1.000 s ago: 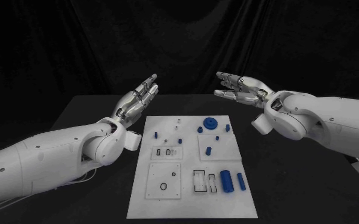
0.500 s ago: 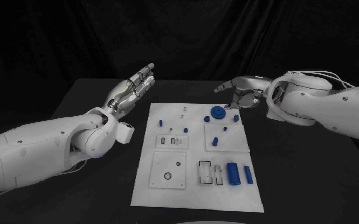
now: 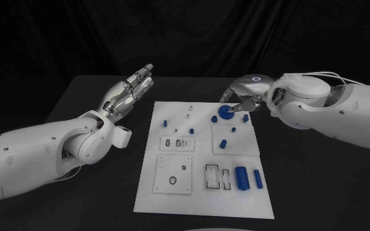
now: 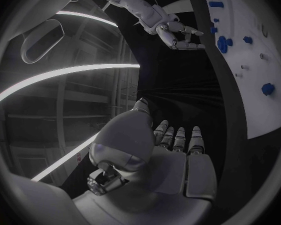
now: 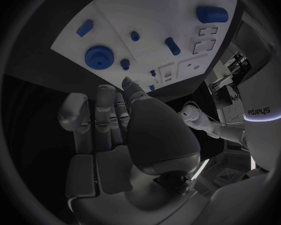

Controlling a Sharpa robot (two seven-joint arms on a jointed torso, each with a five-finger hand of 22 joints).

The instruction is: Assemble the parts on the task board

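hovering over a black table [image 3: 85, 86] with the white task board [image 3: 202, 188] lying flat in the middle of it, so every part faces up at me and both arms can reach in from their own sides. my left hand [image 3: 127, 93] hangs off the board's left edge near its far corner, fingers stretched out flat and holding nothing; i judge it is parked there to leave the board clear for the other arm. my right hand [image 3: 244, 96] is down at the far right corner, fingers bent toward the blue gear [image 3: 224, 112] and apart from each other, nothing in them; whether a fingertip touches the gear i cannot tell. the gear stands on the board just beside a small blue peg [image 3: 245, 118], with the big blue cylinder [image 3: 241, 177] and a thinner blue pin [image 3: 257, 179] lying well apart at the near right edge, likely waiting their turn. against a second ago, my right hand has dropped from high and open to low over the gear, while my left is much as it was
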